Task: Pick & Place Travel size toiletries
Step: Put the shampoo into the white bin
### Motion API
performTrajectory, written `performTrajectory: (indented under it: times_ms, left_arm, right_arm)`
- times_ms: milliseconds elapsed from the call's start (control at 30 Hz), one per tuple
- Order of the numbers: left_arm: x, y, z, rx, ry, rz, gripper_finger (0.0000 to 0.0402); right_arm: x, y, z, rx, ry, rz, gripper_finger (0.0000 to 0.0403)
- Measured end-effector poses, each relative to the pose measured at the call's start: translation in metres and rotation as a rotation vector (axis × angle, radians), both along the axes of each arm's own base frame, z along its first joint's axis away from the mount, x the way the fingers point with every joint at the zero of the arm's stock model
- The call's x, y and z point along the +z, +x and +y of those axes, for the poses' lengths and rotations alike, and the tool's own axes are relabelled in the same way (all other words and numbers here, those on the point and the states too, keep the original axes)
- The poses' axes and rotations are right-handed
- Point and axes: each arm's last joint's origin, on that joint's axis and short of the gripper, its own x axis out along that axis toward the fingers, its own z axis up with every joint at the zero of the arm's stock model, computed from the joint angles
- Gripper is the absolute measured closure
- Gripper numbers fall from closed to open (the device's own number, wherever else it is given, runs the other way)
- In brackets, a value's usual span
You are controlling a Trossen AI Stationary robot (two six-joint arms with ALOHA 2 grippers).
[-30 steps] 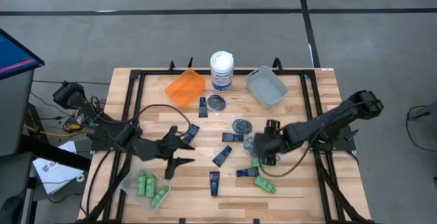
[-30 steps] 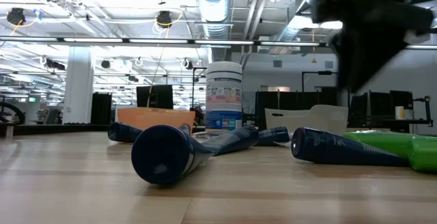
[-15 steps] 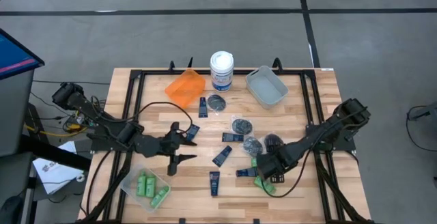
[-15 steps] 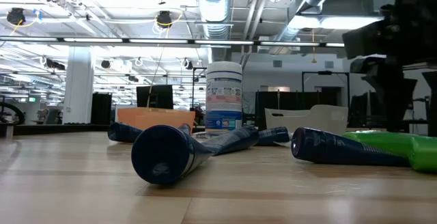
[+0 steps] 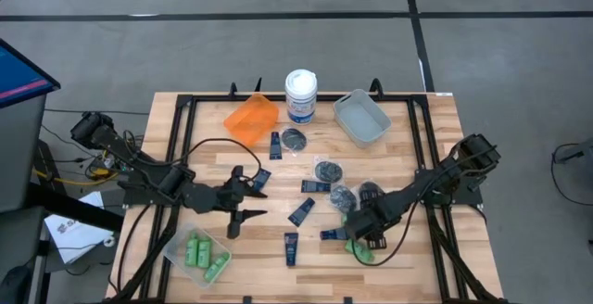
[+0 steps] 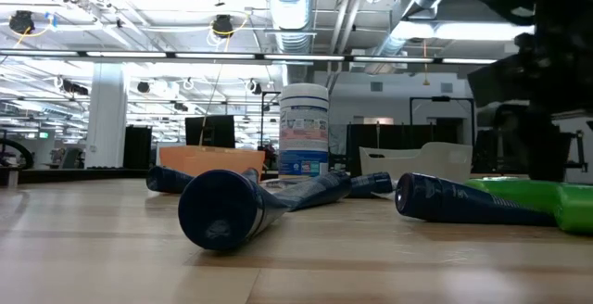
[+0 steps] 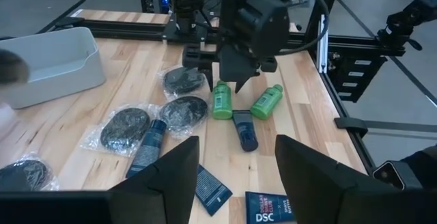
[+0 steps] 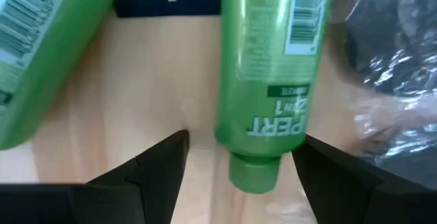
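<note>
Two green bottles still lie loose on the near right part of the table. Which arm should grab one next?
Right. The right gripper is open, poised directly over a green bottle, which lies between its fingers. The left gripper hovers open mid-table, well apart from that bottle.

The right arm reaches in from the table's right edge, folded low, its dark two-finger gripper (image 5: 367, 233) pointed down at the tabletop with the fingers (image 8: 160, 159) spread wide apart. The left arm stretches from the table's left edge toward the middle, held higher and flatter, and its dark two-finger gripper (image 5: 248, 196) hangs well above the table, fingers (image 7: 164, 176) likewise parted and holding nothing.
</note>
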Motion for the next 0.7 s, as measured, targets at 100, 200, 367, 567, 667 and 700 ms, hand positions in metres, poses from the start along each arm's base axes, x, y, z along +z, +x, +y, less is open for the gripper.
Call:
performTrajectory:
  times_ms: [100,200,367,567,667,700]
  left_arm:
    - [0.0000,0.0000,0.0000,0.000,0.000,0.000,0.0212]
    - [0.0000,0.0000,0.0001,0.000,0.000,0.000,0.0212]
    - [0.0001,0.0001,0.0000,0.000,-0.001,-0.001,0.0212]
    - [0.0002,0.0001,0.0000,0.000,-0.001,-0.002,0.0212]
    - [0.0002,0.0001,0.0000,0.000,-0.001,-0.002,0.0212]
    - [0.0002,0.0001,0.0000,0.001,-0.001,-0.002,0.0212]
  right_arm:
    - [-0.0046,-0.0034,-0.0019,-0.002,0.008,0.008,0.0147]
    - [-0.0031,-0.0030,-0.0044,-0.011,0.012,-0.003,0.0148]
    - [0.0000,-0.0021,-0.0059,-0.017,0.019,-0.021,0.0171]
    - [-0.0001,-0.0019,-0.0054,-0.020,0.024,-0.023,0.0239]
    - [-0.0002,-0.0019,-0.0054,-0.020,0.024,-0.023,0.0272]
    - [-0.0002,-0.0019,-0.0055,-0.019,0.023,-0.023,0.0282]
